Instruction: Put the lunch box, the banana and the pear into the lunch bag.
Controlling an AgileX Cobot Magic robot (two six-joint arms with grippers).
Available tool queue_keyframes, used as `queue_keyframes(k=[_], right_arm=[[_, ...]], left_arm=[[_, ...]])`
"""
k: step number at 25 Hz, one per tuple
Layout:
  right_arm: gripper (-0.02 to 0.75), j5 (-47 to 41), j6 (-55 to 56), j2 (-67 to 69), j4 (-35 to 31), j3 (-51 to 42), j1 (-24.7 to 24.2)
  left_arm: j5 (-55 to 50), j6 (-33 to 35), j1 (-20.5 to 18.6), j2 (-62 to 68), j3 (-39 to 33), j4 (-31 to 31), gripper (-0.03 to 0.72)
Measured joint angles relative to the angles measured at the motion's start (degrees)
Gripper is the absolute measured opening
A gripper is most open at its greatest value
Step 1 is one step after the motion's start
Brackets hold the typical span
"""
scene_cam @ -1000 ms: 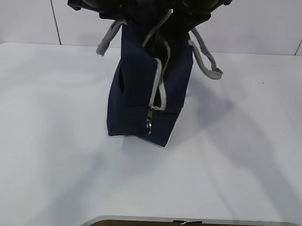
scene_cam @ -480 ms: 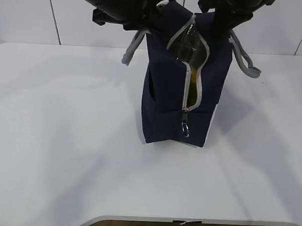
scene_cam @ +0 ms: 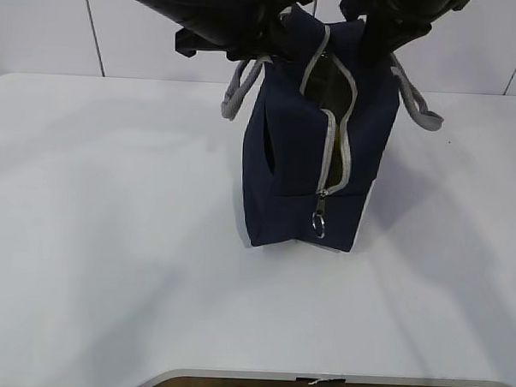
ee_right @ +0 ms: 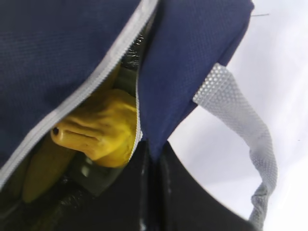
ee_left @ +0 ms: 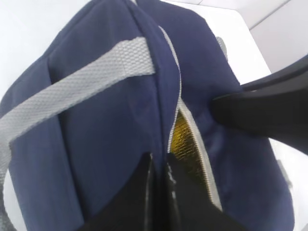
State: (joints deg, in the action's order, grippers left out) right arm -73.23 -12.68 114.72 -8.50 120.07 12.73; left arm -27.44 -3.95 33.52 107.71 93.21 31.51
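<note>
- On the white table [scene_cam: 109, 264], a little right of centre in the exterior view, the navy lunch bag [scene_cam: 285, 160] stands upright with its zipped end facing the camera.
- At the bag's left top edge, the left gripper [ee_left: 158, 185] has its jaws pinched narrow on the navy fabric beside the zipper, as the left wrist view shows; a grey webbing handle [scene_cam: 238, 94] loops out and hangs below the left arm.
- Down the bag's near end runs the grey zipper [scene_cam: 338, 154], parted from the top to low on that end, where the metal ring pull [scene_cam: 319, 224] hangs; something yellow shows through the gap.
- At the bag's right top edge, the right gripper [ee_right: 150, 166] is clamped narrow on the fabric edge of the opening, with the second grey handle [ee_right: 245, 139] drooping to its right.
- Inside the opening, the right wrist view shows the lumpy yellow pear [ee_right: 103, 132] with its dark end, and the banana [ee_right: 43, 171] lying lower left of it, partly shadowed.
- The lunch box cannot be made out clearly in the dark interior.
</note>
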Motion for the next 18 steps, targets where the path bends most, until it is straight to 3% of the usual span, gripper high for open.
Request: queue_keyframes(k=[5, 7, 13, 16, 18], right_arm=[[0.015, 0.0, -0.38, 0.0, -1.93, 0.0, 0.0], [0.04, 0.0, -0.51, 0.0, -2.49, 0.0, 0.0], [0.248, 0.7, -0.6, -0.1, -2.89, 0.0, 0.0], [0.361, 0.7, -0.6, -0.71, -2.12, 0.0, 0.0], [0.393, 0.83, -0.6, -1.6, -1.72, 0.0, 0.0]], left_arm=[[-0.32, 0.04, 0.0, 0.0, 0.0, 0.38, 0.009], [-0.82, 0.13, 0.0, 0.0, 0.0, 0.38, 0.065], [-1.31, 0.13, 0.0, 0.0, 0.0, 0.38, 0.367], [-2.26, 0.13, 0.0, 0.0, 0.1, -1.42, 0.414], [-2.69, 0.13, 0.0, -0.12, 0.1, -3.31, 0.424]])
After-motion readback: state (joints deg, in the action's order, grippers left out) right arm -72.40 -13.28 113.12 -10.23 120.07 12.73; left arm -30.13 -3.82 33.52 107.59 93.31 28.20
